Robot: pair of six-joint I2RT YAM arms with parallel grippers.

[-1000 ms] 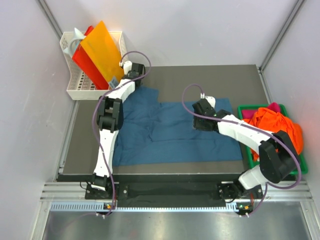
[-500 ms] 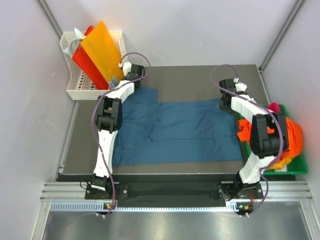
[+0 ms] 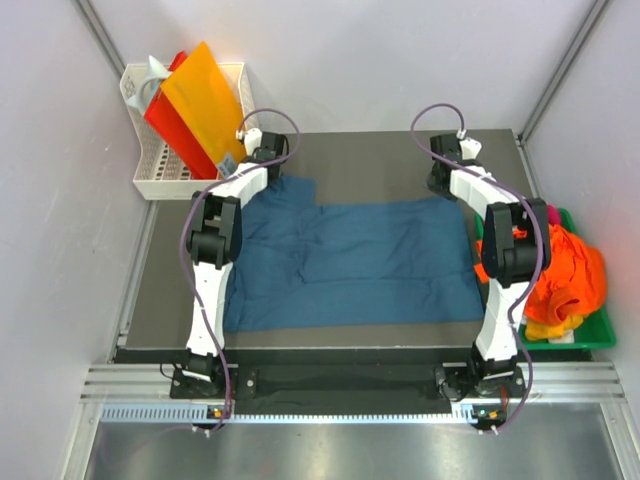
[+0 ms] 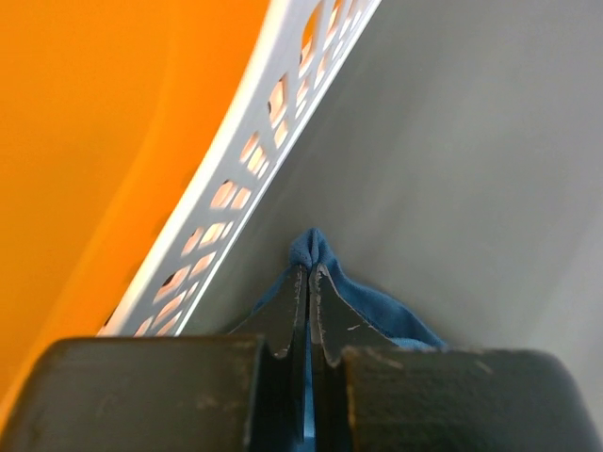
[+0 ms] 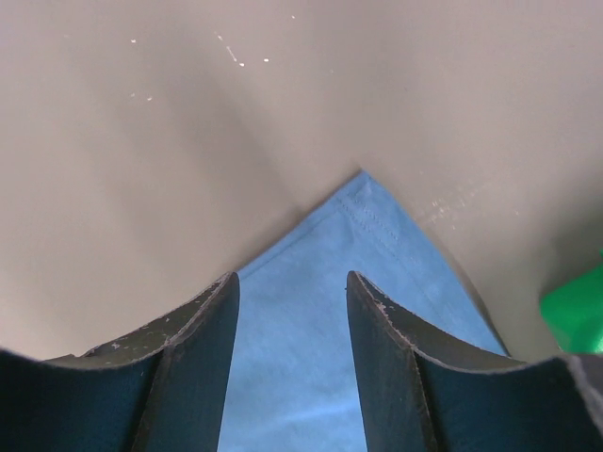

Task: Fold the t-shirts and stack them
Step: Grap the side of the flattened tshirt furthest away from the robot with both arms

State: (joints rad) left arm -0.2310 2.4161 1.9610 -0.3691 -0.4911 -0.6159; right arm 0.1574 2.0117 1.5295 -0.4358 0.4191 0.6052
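2 arms reach to the far edge of the blue t-shirt (image 3: 350, 265), which lies spread flat on the dark mat (image 3: 380, 150), with some wrinkles in its left half. The left gripper (image 4: 306, 275) is at the far left corner of this shirt. Its jaws are pressed together, and a small peak of blue cloth is pinched between them and sticks out past the tips. Just beyond that corner stands the white basket (image 3: 150, 185), with an orange sheet (image 3: 200, 95) leaning in it.

The right gripper (image 5: 292, 287) is at the far right corner of the shirt. Its jaws stand moderately apart with nothing held, and in the right wrist view the pointed corner of the blue cloth lies ahead of their tips. Whether the fingertips touch the cloth, I cannot tell.

To the right of the blue t-shirt, over the right edge of the mat, is the green tray (image 3: 600, 342). It holds a crumpled orange t-shirt (image 3: 575, 270), a magenta t-shirt (image 3: 548, 213) at the far side of the pile, and a yellow t-shirt (image 3: 545, 326) at the near side. These 3 are not folded.
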